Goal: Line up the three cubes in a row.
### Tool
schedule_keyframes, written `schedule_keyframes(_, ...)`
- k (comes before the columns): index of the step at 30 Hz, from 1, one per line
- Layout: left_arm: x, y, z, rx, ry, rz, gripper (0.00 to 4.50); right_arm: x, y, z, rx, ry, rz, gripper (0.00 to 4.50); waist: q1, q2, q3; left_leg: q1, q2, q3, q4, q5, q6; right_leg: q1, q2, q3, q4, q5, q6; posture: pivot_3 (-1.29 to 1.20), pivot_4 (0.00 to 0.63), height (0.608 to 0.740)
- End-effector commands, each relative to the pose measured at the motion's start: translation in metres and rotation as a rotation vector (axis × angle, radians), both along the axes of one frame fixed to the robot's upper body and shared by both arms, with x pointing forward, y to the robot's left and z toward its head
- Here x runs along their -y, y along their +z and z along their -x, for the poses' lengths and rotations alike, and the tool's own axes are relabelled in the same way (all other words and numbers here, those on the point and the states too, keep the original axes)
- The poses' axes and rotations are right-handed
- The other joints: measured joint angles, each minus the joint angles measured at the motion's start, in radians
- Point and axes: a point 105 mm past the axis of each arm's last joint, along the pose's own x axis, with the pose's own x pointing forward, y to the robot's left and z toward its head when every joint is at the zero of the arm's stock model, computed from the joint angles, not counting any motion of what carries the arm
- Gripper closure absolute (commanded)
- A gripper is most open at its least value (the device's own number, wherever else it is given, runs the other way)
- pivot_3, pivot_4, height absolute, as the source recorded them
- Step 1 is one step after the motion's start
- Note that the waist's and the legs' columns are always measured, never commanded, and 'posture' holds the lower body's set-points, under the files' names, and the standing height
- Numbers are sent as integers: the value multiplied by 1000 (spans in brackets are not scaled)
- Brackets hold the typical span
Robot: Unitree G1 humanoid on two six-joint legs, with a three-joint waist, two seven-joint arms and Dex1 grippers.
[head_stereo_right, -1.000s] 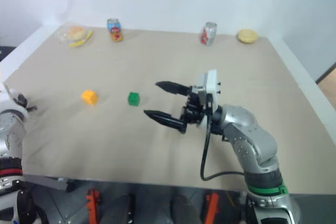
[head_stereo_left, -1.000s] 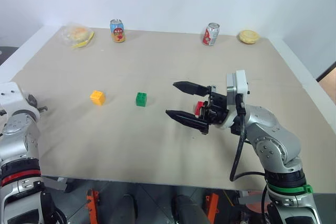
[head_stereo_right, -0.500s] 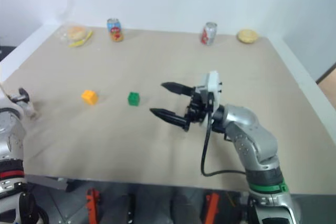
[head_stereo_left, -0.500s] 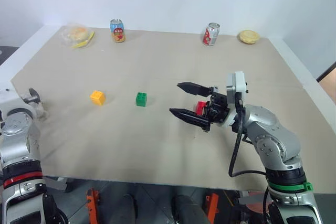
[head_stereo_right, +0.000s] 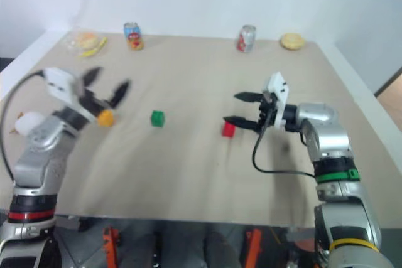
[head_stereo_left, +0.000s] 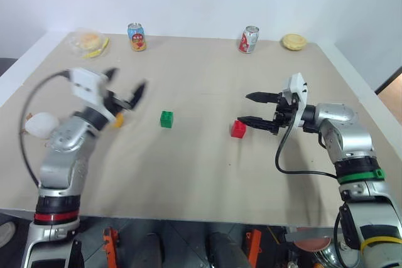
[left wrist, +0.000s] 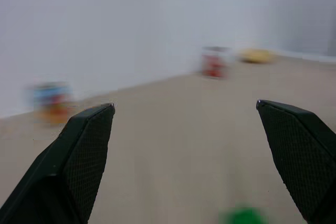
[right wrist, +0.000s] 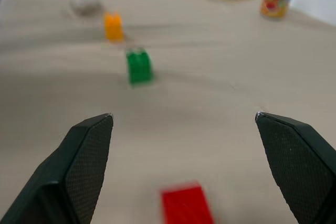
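- Right end effector (head_stereo_left: 251, 108): fingers spread wide, empty, just beside red cube (head_stereo_left: 238, 129).
- Left end effector (head_stereo_left: 127, 88): wide, empty, above yellow-orange cube (head_stereo_right: 105, 118).
- Green cube (head_stereo_left: 166, 119) on tabletop (head_stereo_left: 188, 174), between the other two.

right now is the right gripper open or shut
Open. The right gripper has its two black fingers spread wide apart with nothing between them; the red cube sits on the table just beyond the fingertips.

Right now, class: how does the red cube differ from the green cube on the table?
The red cube is red, while the green cube is green. The red cube sits just ahead of the open right tool; the green cube stands alone mid-table, between both tools. Both are small toy bricks resting on the table, ungripped.
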Motion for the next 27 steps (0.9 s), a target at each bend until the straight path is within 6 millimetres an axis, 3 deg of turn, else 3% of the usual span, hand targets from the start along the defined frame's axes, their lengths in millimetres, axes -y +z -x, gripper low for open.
schedule_keyframes(1, 30, -7, 36, -31, -269, -74, 20, 0, -10, -2, -13, 49, 60, 0, -3, 0, 0, 0, 0, 0, -1, 0, 0, -1, 0, 0, 0, 0, -1, 0, 150, 733)
schedule_keyframes(6, 39, -18, 50, -63, -366, -147, 20, -4, -26, -4, -64, 81, 80, 0, -8, 2, 1, 0, -1, -1, -3, 0, 0, -1, 0, 0, 0, -3, 2, 0, 150, 733)
schedule_keyframes(16, 39, -23, 47, -95, -384, -151, 20, -7, -46, -16, -104, 12, 66, 0, -13, 2, 1, 0, -1, 0, 4, 0, 0, 2, -1, 1, 0, -2, 1, 0, 150, 733)
schedule_keyframes(20, 39, -25, 46, -97, -380, -160, 0, -8, -45, -19, -98, 3, 53, 1185, -14, 2, 1, 1, -1, 0, 3, 0, 0, 2, 0, 1, 1, -2, 1, 0, 150, 733)
schedule_keyframes(25, 40, -26, 46, -91, -385, -167, 0, -8, -41, -20, -79, -6, 26, 3048, -14, 2, 1, 0, -1, 0, 3, 0, 0, 2, -1, 1, 1, -1, 4, 0, 150, 733)
schedule_keyframes(27, 41, -26, 47, -87, -394, -174, 0, -8, -38, -19, -74, 1, 17, 3253, -14, 2, 1, 0, -1, 0, 3, 0, 0, 2, -1, 1, 1, -1, 4, 0, 150, 733)
